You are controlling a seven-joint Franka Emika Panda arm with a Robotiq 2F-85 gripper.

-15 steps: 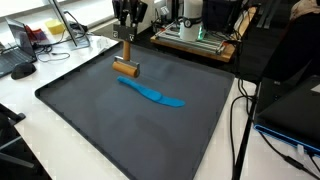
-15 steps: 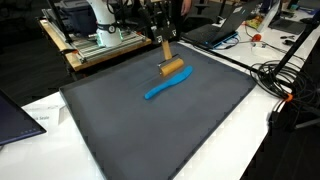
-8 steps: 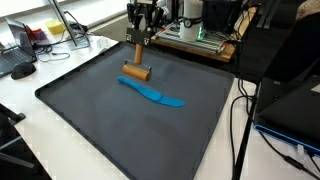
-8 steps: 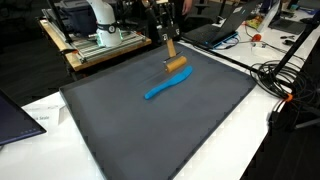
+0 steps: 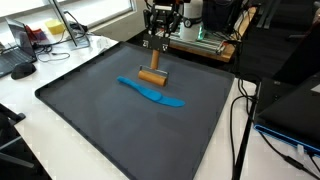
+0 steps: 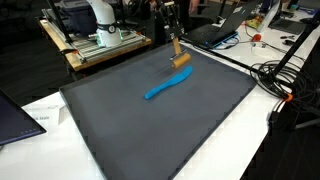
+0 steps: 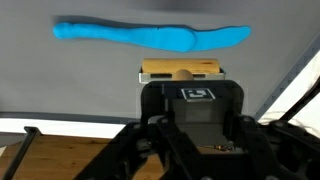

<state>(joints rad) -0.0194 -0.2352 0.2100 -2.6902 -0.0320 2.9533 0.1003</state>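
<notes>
Pinching the thin handle of a small pale-wood hand roller with a cylindrical head (image 5: 152, 74), the black fingers (image 5: 164, 41) hold it upright in the upper middle of both exterior views. The grasp looks done, but the roller is not yet released. It hangs head-down over the far part of the wide dark grey mat (image 5: 110, 130) on the white tabletop (image 5: 25, 95), just beyond a long bright blue strip of dough (image 5: 150, 90). I cannot tell whether its smooth tan head touches the mat.
</notes>
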